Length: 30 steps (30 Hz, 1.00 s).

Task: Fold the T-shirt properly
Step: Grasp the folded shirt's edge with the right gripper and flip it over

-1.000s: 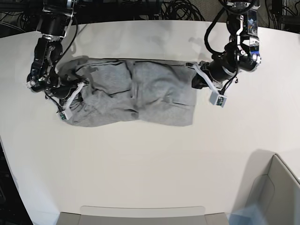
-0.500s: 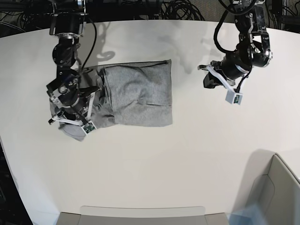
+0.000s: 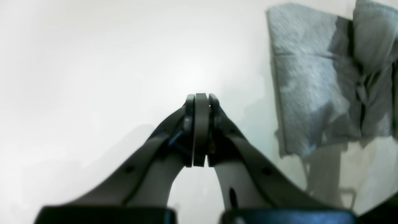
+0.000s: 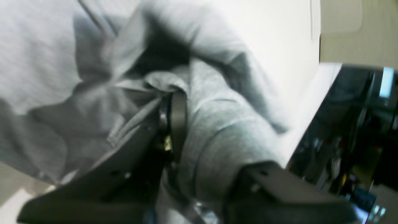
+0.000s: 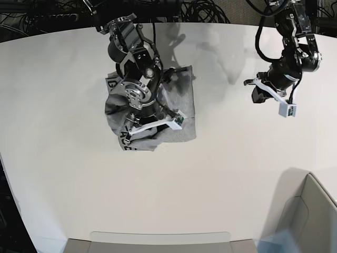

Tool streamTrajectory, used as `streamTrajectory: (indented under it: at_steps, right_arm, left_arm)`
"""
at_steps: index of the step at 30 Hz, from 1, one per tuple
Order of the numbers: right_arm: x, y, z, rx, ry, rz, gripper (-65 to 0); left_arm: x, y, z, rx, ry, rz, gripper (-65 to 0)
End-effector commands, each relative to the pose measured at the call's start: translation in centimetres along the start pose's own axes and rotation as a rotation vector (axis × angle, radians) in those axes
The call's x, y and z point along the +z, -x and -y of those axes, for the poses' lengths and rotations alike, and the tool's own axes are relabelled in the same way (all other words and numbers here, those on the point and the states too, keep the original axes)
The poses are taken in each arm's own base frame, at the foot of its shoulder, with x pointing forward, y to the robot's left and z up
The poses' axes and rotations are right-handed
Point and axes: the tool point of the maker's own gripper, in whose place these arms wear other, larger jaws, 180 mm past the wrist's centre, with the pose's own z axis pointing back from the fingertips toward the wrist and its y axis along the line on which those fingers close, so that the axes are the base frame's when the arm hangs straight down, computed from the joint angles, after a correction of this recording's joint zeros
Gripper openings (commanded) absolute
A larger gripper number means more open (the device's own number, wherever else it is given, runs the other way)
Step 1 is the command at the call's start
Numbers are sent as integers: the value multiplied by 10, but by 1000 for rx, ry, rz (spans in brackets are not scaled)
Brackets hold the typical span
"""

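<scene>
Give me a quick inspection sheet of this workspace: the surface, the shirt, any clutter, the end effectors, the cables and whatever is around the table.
Surface: white table, bare apart from the shirt.
Job's things: grey T-shirt bunched in a partly folded heap, black lettering showing at its lower left edge.
Clutter: nothing seen.
End effectors: right end effector shut on a fold of the T-shirt; left end effector shut and empty, off to the side of the shirt, above bare table.
Cables: black cables bundled behind the table's far edge.
Surroundings: grey box at the table's near corner.
</scene>
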Motion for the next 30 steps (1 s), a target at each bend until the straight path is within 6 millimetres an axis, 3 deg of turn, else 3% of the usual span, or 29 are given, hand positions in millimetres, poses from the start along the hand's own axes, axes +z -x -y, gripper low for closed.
streamTrajectory:
  at_steps: [1,5,13,17,21,26,30]
  right_arm:
    - [0,-9,4,3,11,19,-650]
    - [-9,-13,-13,23,-38,9,-650]
    - [-2,-39,-46,86,-99,58,-648]
    - [2,-44,-56,95,-119,78,-519]
    - [4,-51,-68,49,-194,122,-465]
    - [8,-56,-67,46,-200,145,-465]
    - [25,-73,-60,-9,-212,236,-465]
  left_arm:
    - [4,-12,-1,-9,0,40,-650]
    - [5,-12,-3,-9,-6,42,-650]
    - [4,-11,-2,-6,-3,39,-650]
    - [5,-12,-3,-4,-6,42,-650]
    - [4,-12,-2,-3,-5,42,-650]
    - [4,-12,-2,-3,-5,42,-650]
    - [4,-12,-2,-3,-5,42,-650]
